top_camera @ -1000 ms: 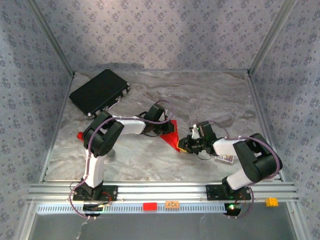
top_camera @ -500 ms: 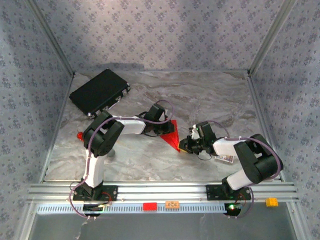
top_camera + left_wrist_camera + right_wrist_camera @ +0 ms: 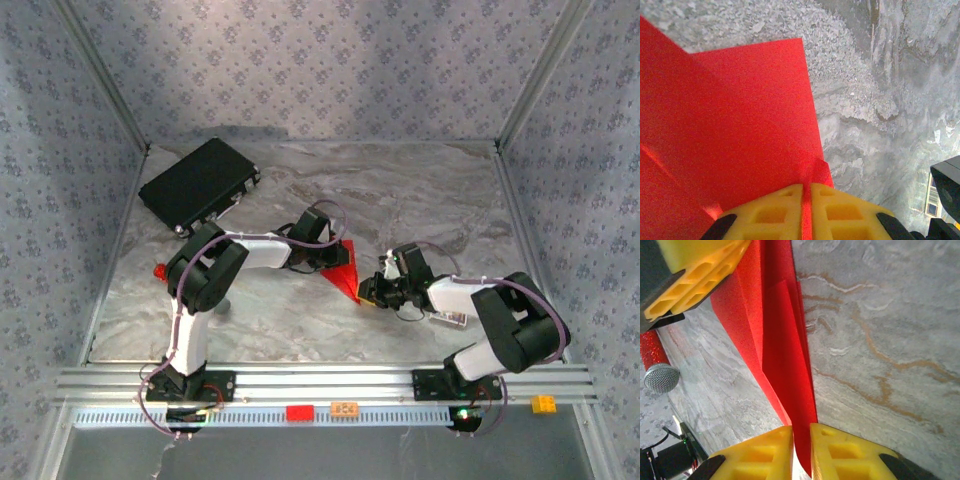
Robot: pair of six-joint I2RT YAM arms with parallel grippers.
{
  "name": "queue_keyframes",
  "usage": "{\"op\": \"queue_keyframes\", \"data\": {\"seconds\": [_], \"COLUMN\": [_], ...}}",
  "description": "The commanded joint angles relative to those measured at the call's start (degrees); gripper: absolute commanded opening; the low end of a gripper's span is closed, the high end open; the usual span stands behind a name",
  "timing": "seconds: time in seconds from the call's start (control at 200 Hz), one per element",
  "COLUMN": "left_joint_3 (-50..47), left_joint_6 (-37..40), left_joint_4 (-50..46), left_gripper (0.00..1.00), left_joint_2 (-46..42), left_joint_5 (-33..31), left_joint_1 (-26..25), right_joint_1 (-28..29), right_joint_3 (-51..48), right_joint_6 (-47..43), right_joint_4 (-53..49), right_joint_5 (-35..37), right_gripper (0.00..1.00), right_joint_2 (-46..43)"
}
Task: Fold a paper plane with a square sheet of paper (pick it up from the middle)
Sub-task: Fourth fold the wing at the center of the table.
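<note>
The square sheet of paper [image 3: 345, 272] is a creased, folded red wedge held low over the marble table between the two arms. My left gripper [image 3: 334, 262] is shut on its far-left edge; in the left wrist view the paper [image 3: 730, 125] runs between the yellow fingers of that gripper [image 3: 806, 187]. My right gripper [image 3: 366, 293] is slightly open around the wedge's near tip. In the right wrist view the folded layers [image 3: 785, 350] pass between the yellow pads of the right gripper [image 3: 801, 429], and the left gripper's fingers [image 3: 695, 265] show at the top left.
A black case [image 3: 198, 183] lies at the back left. A small red-and-grey round object [image 3: 161, 270] sits by the left arm. Small blocks [image 3: 299, 412] rest on the front rail. Patterned walls close in the table [image 3: 420, 190] on three sides.
The right arm's elbow has shifted slightly right and down. Both grippers and the red paper stay where they were.
</note>
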Motion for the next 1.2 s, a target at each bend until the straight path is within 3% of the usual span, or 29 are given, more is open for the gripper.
{"op": "queue_keyframes", "data": {"seconds": [0.0,0.43,0.84,1.059,1.194], "left_joint_3": [-0.55,-0.55,-0.65,-0.57,-0.52], "left_joint_6": [0.72,0.80,0.71,0.68,0.52], "left_joint_4": [-3.99,-3.99,-3.98,-3.99,-3.68], "left_gripper": [0.11,0.11,0.11,0.11,0.11], "left_joint_2": [2.89,3.14,3.06,3.17,3.30], "left_joint_5": [-0.64,-0.70,-0.82,-0.70,-0.37], "left_joint_1": [-0.08,-0.04,-0.04,0.01,-0.04], "right_joint_1": [0.13,-0.32,-1.55,2.02,4.89], "right_joint_3": [-2.14,-3.41,1.57,8.61,12.40], "right_joint_6": [-1.31,-0.35,-1.12,-5.58,-6.65], "right_joint_4": [-10.44,-8.15,-10.00,-11.65,-12.87], "right_joint_5": [6.06,4.69,1.64,-0.18,1.54], "right_gripper": [0.16,0.08,0.19,0.06,0.03], "right_joint_2": [1.13,1.81,-8.94,-4.78,-0.23]}}
